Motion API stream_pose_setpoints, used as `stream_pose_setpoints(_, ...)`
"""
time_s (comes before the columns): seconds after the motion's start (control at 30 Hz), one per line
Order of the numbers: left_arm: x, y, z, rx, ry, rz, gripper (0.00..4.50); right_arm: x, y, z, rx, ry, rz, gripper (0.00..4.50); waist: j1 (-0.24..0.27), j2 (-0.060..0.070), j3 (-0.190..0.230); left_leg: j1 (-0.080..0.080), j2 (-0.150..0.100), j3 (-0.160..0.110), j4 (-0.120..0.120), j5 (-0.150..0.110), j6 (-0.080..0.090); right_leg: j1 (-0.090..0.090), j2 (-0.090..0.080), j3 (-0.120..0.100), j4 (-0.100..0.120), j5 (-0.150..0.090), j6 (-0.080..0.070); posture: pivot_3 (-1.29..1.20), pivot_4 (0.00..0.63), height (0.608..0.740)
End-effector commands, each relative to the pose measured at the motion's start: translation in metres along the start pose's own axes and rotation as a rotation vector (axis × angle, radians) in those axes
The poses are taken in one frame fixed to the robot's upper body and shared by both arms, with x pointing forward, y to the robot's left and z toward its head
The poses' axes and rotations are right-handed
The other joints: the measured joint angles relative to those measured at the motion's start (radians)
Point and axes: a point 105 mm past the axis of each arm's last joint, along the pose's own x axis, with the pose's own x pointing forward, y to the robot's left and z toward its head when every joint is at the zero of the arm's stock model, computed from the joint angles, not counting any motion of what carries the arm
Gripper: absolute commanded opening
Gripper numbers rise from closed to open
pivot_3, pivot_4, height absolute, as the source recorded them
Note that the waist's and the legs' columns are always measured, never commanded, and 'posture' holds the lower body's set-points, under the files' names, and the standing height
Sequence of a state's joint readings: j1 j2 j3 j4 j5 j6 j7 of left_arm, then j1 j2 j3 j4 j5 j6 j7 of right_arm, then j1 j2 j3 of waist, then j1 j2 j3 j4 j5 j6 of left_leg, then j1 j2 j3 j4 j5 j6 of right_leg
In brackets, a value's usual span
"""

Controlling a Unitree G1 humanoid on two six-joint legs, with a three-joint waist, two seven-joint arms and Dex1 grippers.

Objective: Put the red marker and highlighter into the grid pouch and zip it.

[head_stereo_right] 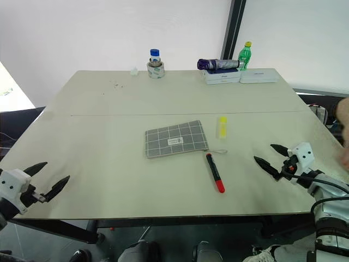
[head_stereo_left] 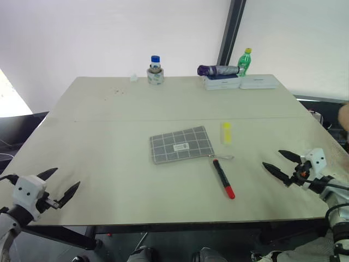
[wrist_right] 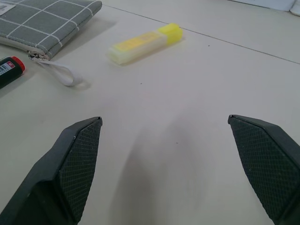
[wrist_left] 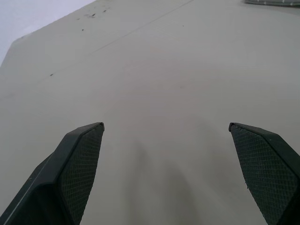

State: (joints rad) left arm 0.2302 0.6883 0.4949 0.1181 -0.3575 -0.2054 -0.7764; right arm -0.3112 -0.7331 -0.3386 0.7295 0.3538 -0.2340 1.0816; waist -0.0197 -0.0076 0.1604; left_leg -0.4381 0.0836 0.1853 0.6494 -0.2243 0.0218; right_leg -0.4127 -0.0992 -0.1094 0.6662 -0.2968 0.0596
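The grey grid pouch lies flat at the middle of the table, its zip end and white wrist loop toward the right. The yellow highlighter rests just right of the pouch. In front of it lies the red marker, black barrel with the red cap nearest me. My right gripper hovers open over the table's right front, well right of the marker. My left gripper hangs open near the left front edge, far from all three. Nothing is between either pair of fingers.
Along the table's far edge stand a blue-capped jar on a tape roll, a folded purple umbrella on white boxes, and a green bottle. A person's hand shows at the right edge.
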Motion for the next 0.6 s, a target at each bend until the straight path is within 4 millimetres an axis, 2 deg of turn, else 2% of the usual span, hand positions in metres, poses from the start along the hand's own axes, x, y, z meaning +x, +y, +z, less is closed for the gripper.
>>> stream_pose_setpoints(0.03, -0.001, 0.012, 0.011, 0.064, -0.029, 0.041, 4.5, 0.001, -0.005, 0.015, -0.053, -0.036, -0.006, 4.47, 0.0, 0.0, 0.0, 0.0, 0.0, 0.0, 0.0, 0.0, 0.0, 0.0, 0.0, 0.0, 0.0, 0.0, 0.0, 0.0, 0.15, 0.74)
stream_pose_setpoints(0.4, 0.006, 0.014, 0.019, 0.089, -0.073, 0.048, 4.5, 0.008, -0.004, 0.016, -0.055, -0.039, 0.0, 4.47, -0.001, 0.0, 0.0, 0.0, 0.0, 0.0, 0.0, 0.0, 0.0, 0.0, 0.0, 0.0, 0.0, 0.0, 0.0, 0.0, 0.15, 0.74)
stream_pose_setpoints(0.6, 0.009, 0.009, 0.015, 0.122, -0.066, 0.058, 4.5, 0.014, -0.002, 0.02, -0.07, -0.045, 0.02, 4.47, 0.0, 0.0, 0.0, 0.0, 0.0, 0.0, 0.0, 0.0, 0.0, 0.0, 0.0, 0.0, 0.0, 0.0, 0.0, 0.0, 0.15, 0.74)
